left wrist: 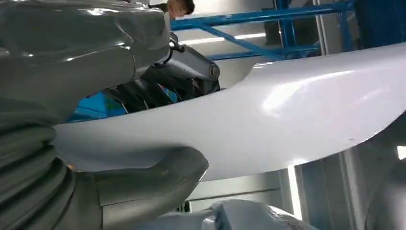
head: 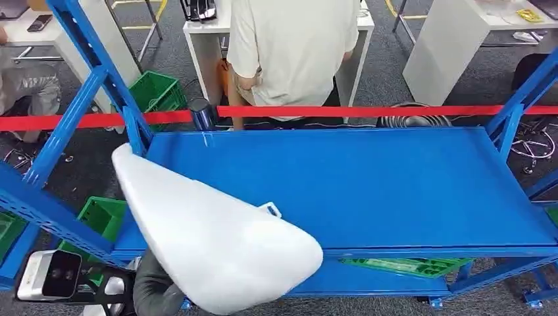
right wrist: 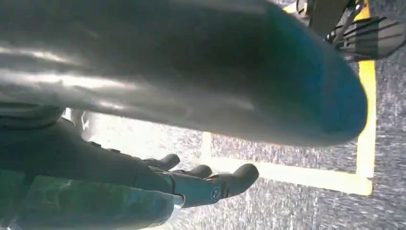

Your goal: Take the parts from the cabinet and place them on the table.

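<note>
A big white curved shell part (head: 210, 230) hangs over the front left corner of the blue cabinet shelf (head: 395, 191). My left hand (left wrist: 86, 52) grips the part (left wrist: 297, 115) at its edge, the thick thumb (left wrist: 158, 175) under it and the dark fingers (left wrist: 158, 91) on top. In the head view the part hides most of that hand; its grey wrist cover (head: 154, 289) shows below. My right hand (right wrist: 191, 182) hangs over the grey floor with its dark fingers stretched out and nothing in them.
A person in a pale shirt (head: 296, 46) sits behind the cabinet, beyond a red tape (head: 395, 110). Green crates (head: 154, 92) (head: 102, 217) sit at the left and a green tray (head: 408, 265) on the lower shelf. Blue uprights (head: 79, 99) frame the shelf.
</note>
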`<state>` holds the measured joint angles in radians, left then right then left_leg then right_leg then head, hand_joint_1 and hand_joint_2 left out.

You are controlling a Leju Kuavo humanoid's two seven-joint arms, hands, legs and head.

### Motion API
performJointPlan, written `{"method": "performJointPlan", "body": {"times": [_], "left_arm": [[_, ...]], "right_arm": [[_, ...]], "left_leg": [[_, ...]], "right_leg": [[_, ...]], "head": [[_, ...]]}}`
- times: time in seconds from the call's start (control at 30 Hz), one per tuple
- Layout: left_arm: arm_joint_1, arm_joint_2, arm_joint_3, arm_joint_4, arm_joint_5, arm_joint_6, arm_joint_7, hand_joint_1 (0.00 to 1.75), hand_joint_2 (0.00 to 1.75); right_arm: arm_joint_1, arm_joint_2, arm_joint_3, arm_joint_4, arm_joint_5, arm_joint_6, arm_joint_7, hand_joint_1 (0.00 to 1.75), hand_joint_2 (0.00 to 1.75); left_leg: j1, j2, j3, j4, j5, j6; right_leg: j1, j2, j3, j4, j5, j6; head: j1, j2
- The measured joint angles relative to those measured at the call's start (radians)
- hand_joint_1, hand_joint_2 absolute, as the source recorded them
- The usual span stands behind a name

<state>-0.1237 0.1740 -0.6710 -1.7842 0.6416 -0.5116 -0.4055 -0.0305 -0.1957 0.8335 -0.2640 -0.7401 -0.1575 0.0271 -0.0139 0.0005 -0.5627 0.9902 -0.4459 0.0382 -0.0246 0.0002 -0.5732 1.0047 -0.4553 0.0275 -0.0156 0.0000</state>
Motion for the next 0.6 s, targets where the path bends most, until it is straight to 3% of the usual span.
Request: {"method": "performJointPlan", "body": {"times": [0.03,0.07,0.1,0.17,0.2,0.23,0.27,0.33,0.37,0.4,0.47,0.53,0.57,0.6], "left_arm": [[0.0,0.0,0.0,-0.001,0.0,0.0,0.0,1.71,1.75],[-0.001,0.0,0.001,-0.002,0.0,0.0,0.0,1.69,1.75],[-0.001,0.001,0.001,-0.005,0.0,0.0,0.0,1.71,1.75],[0.0,0.002,0.0,-0.005,0.001,0.0,-0.001,1.75,1.75],[0.001,0.002,0.0,-0.005,0.002,0.0,-0.002,1.75,1.75],[0.001,0.003,0.0,-0.005,0.005,0.0,-0.003,1.75,1.75],[0.002,0.003,0.0,-0.005,0.008,0.0,-0.005,1.75,1.75],[0.001,0.004,0.001,-0.007,0.016,0.0,-0.013,1.75,1.75],[0.001,0.004,0.002,-0.012,0.031,0.0,-0.015,1.75,1.75],[0.001,0.004,0.002,-0.016,0.045,0.0,-0.015,1.75,1.75],[0.002,0.005,0.002,-0.017,0.069,0.0,-0.013,1.75,1.75],[0.002,0.006,0.002,-0.021,0.08,-0.007,-0.008,1.75,1.75],[0.003,0.005,0.001,-0.025,0.08,-0.013,-0.008,1.75,1.75],[0.001,0.005,0.001,-0.025,0.081,-0.021,-0.01,1.75,1.75]], "right_arm": [[0.0,0.003,0.0,0.0,0.0,0.0,0.0,0.0,0.0],[-0.001,0.002,0.0,0.0,0.0,0.0,0.0,0.0,0.0],[-0.001,0.0,0.0,0.0,0.0,0.0,0.0,0.0,0.0],[0.0,0.001,0.0,0.0,0.0,0.0,0.0,0.0,0.0],[0.001,0.001,0.0,0.0,0.0,0.0,0.0,0.0,0.0],[0.001,0.001,0.0,0.0,0.0,0.0,0.0,0.0,0.0],[0.0,0.001,0.0,0.0,-0.001,0.0,0.0,0.0,0.0],[0.0,0.002,0.0,0.0,-0.001,0.0,0.0,0.0,0.0],[-0.001,0.002,0.0,0.0,-0.002,0.0,0.0,0.0,0.0],[-0.001,0.01,0.0,0.0,-0.002,0.0,0.0,0.0,0.0],[0.0,0.006,0.0,0.0,-0.003,0.0,0.0,0.0,0.0],[-0.002,0.007,0.0,0.0,-0.005,0.001,0.0,0.0,0.0],[-0.001,0.007,0.0,0.0,-0.005,0.001,0.0,0.0,0.0],[-0.001,0.006,0.0,0.0,-0.005,0.001,0.0,0.0,0.0]], "left_leg": [[0.003,0.0,-0.003,0.007,-0.006,-0.005],[0.005,-0.002,-0.009,0.027,-0.023,-0.014],[0.009,-0.002,-0.036,0.086,-0.062,-0.023],[0.017,-0.001,-0.114,0.248,-0.138,-0.034],[0.02,-0.001,-0.148,0.315,-0.158,-0.037],[0.021,-0.001,-0.157,0.333,-0.152,-0.037],[0.022,-0.001,-0.143,0.299,-0.123,-0.035],[0.021,-0.002,-0.051,0.12,-0.033,-0.022],[0.017,-0.002,-0.002,0.029,-0.001,-0.008],[0.012,0.0,0.007,0.006,-0.014,-0.002],[0.005,0.001,0.002,0.005,-0.012,0.005],[0.003,0.0,0.004,-0.011,-0.001,0.018],[0.014,0.004,0.017,-0.03,0.014,0.02],[0.013,0.004,0.018,-0.037,0.018,0.027]], "right_leg": [[-0.014,0.001,0.003,-0.003,0.004,-0.006],[-0.013,0.001,0.004,-0.004,0.003,-0.009],[-0.013,0.001,0.004,-0.004,0.004,-0.015],[-0.011,0.001,0.001,-0.003,0.004,-0.016],[-0.01,0.001,0.0,-0.003,0.004,-0.016],[-0.01,0.001,0.0,-0.003,0.004,-0.016],[-0.01,0.001,0.001,-0.003,0.003,-0.016],[-0.008,0.005,0.006,-0.004,0.003,-0.015],[-0.009,0.005,0.007,-0.005,0.004,-0.015],[-0.002,0.005,0.005,-0.002,0.004,-0.012],[-0.007,0.003,0.003,-0.006,0.006,-0.002],[-0.003,0.002,0.007,-0.019,0.013,0.013],[-0.005,0.0,-0.005,0.0,0.006,0.011],[-0.002,0.0,-0.024,0.039,-0.017,0.004]], "head": [[0.0,0.0],[0.0,0.0],[-0.003,0.0],[-0.003,0.0],[-0.003,0.0],[-0.003,0.0],[-0.003,0.0],[-0.003,0.0],[-0.003,0.0],[-0.001,0.0],[-0.003,0.0],[-0.002,0.0],[-0.001,0.0],[0.0,0.0]]}}
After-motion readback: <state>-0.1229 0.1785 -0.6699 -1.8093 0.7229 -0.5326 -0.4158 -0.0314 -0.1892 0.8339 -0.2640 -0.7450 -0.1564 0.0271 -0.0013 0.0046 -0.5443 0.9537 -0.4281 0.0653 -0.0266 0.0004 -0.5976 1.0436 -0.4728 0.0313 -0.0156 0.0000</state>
